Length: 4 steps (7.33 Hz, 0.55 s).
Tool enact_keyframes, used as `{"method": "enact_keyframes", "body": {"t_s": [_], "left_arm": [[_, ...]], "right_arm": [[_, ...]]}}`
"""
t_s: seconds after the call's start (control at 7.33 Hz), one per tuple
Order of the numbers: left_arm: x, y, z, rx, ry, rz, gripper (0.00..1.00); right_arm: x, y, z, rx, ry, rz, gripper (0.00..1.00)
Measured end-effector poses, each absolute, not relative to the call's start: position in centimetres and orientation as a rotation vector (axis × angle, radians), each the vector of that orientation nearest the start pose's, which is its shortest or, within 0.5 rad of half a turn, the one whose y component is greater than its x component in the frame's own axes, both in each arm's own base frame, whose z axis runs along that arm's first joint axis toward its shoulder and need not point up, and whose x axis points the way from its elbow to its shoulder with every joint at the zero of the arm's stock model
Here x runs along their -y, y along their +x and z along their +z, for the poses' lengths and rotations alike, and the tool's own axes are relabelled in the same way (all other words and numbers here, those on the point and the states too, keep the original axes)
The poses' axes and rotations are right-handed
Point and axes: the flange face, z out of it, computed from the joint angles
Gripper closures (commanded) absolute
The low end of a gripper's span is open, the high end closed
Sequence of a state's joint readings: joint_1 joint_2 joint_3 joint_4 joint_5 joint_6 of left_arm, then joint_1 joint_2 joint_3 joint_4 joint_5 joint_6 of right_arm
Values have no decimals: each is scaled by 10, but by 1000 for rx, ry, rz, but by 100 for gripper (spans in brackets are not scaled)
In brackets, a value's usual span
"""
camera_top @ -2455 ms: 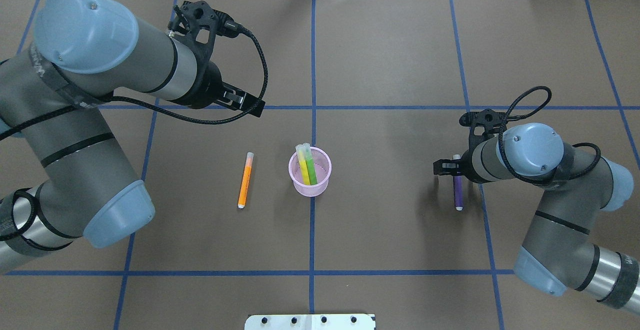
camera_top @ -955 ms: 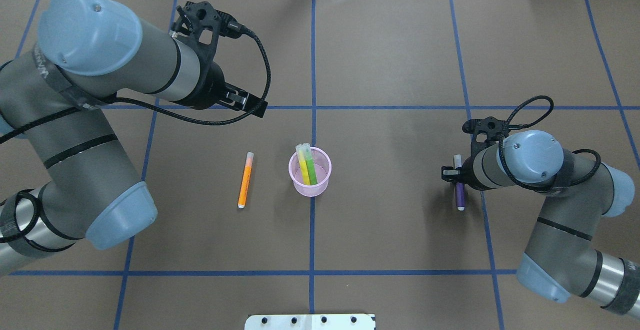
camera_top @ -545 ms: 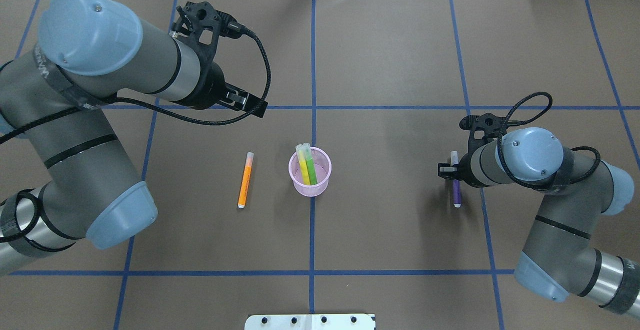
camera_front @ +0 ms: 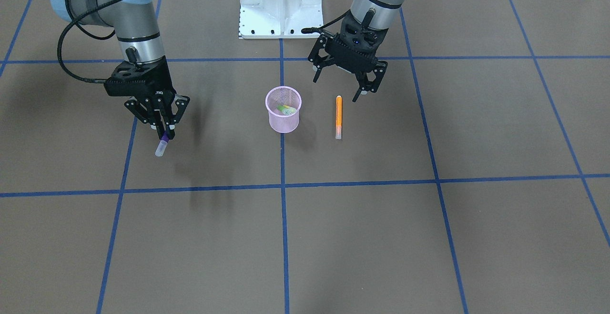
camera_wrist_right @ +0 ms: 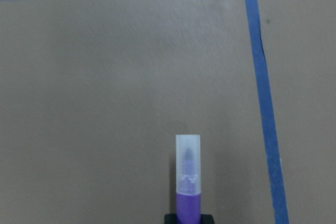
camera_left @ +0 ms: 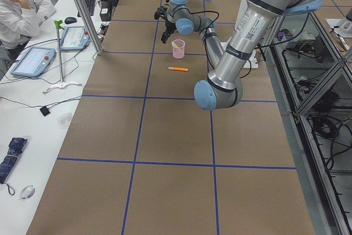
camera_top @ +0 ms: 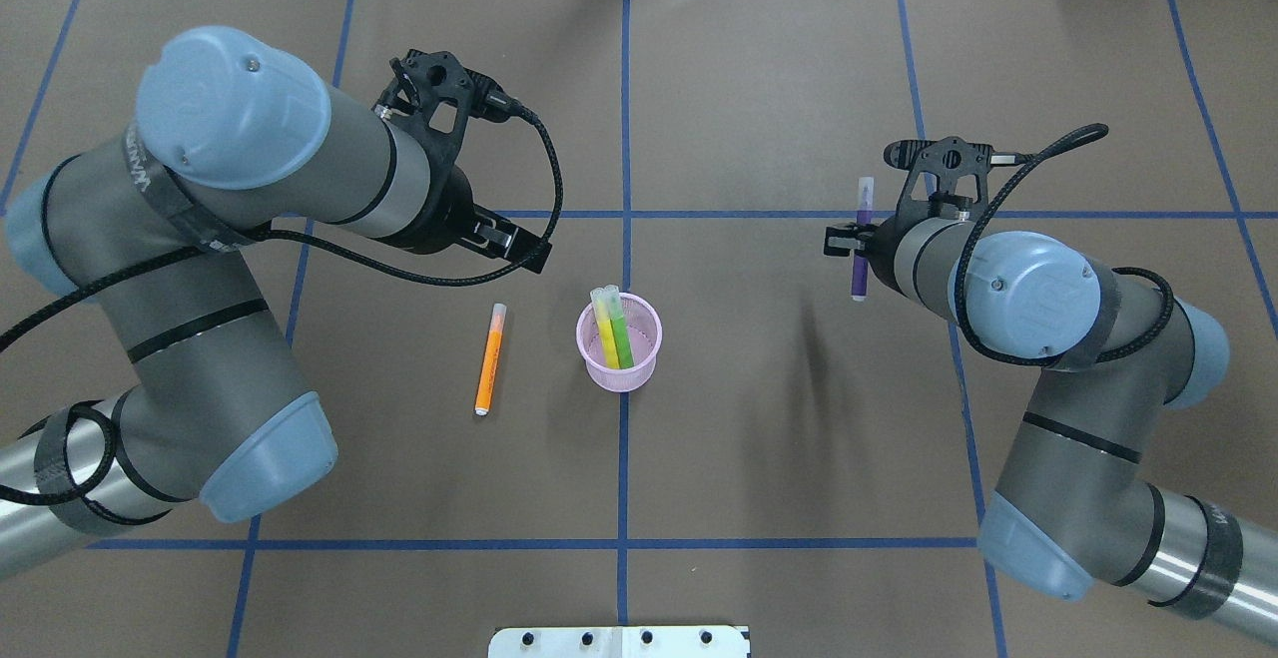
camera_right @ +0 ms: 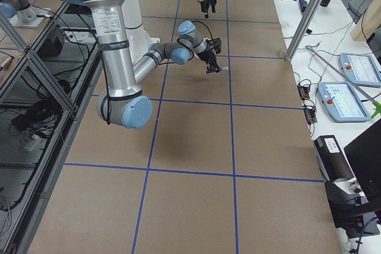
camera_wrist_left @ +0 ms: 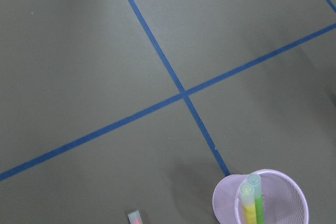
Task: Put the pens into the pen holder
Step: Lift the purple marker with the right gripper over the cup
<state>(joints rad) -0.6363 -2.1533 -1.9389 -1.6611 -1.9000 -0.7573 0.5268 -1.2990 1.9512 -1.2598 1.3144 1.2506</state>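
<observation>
There are four pens: one purple pen (camera_top: pixel 863 211), one orange pen (camera_top: pixel 488 358), one green pen (camera_top: pixel 620 338) and one yellow pen (camera_top: pixel 605 333). There is one pink mesh cup (camera_top: pixel 619 380). Two hands are in view, the left hand (camera_front: pixel 339 87) and the right hand (camera_front: pixel 164 134).

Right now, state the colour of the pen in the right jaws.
Slim purple pen with pale translucent cap; right wrist view.

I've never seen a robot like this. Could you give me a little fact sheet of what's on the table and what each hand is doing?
pen holder: pink mesh, upright near the middle of the table
inside it: yellow pen and green pen, leaning
orange pen: flat on the table beside the pen holder, on the robot's left
purple pen: pinched in the right hand, off the table
left hand: open, empty, near the orange pen
pens left to collect: two
</observation>
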Motion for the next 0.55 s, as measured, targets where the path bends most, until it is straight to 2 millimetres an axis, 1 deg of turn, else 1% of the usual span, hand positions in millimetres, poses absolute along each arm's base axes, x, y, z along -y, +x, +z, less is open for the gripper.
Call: {"method": "enact_keyframes", "body": {"t_s": [0.14, 0.27, 0.55], "left_arm": [[433, 421, 166, -965, 453, 334, 1], [433, 422, 172, -953, 452, 343, 1], [435, 420, 187, -911, 486, 430, 1]], "right_arm": [[411, -416, 280, 777, 728, 352, 100], [398, -434, 260, 763, 835, 383, 100], [373, -481, 227, 737, 983, 422, 100]]}}
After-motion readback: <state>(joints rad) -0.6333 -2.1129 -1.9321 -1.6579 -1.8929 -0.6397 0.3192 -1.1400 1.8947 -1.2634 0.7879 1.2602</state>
